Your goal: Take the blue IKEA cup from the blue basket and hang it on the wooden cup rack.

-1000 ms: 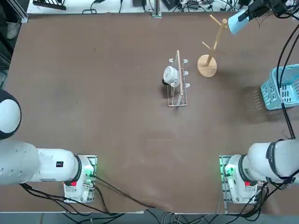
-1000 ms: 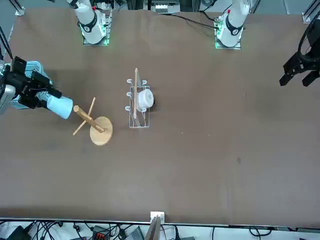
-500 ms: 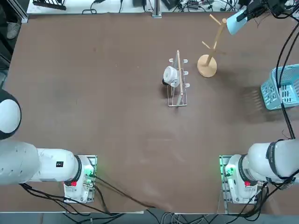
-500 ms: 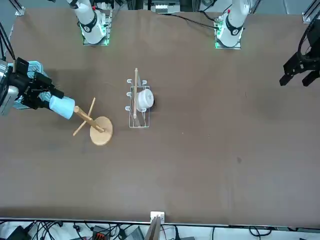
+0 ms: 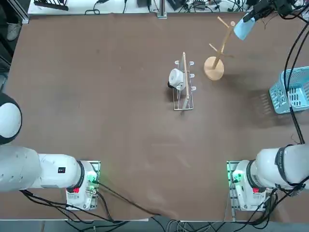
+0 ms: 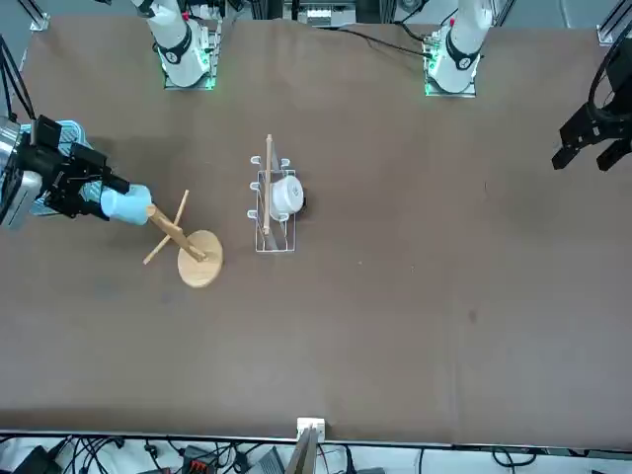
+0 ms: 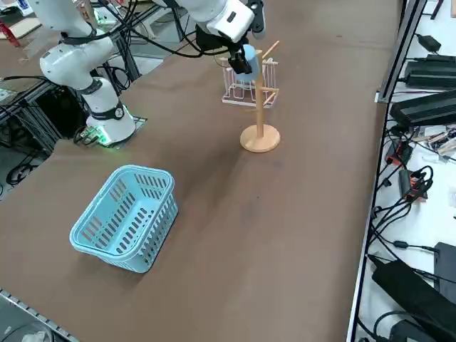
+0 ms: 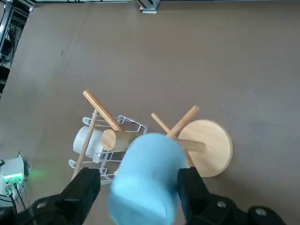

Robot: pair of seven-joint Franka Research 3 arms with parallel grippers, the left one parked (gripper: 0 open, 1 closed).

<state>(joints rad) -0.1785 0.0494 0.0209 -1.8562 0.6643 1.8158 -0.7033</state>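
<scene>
My right gripper (image 8: 139,190) is shut on the blue IKEA cup (image 8: 147,180), a pale blue cup held on its side high above the table. The cup (image 5: 241,29) sits right against the top of the wooden cup rack (image 5: 214,67); in the front view the cup (image 6: 123,204) touches the upper end of a peg of the rack (image 6: 199,259). In the wrist view, the rack's pegs (image 8: 108,120) and round base (image 8: 213,145) lie just beyond the cup. The blue basket (image 7: 128,217) stands with nothing in it, well apart from the gripper (image 7: 239,43).
A low wire rack (image 5: 184,92) with a wooden bar holds a white cup (image 5: 175,77) just left of the wooden rack. The basket (image 5: 292,89) is near the table's right edge. Cables run from the right arm above it.
The right gripper has hardly moved the blue cup; the cup still meets the peg.
</scene>
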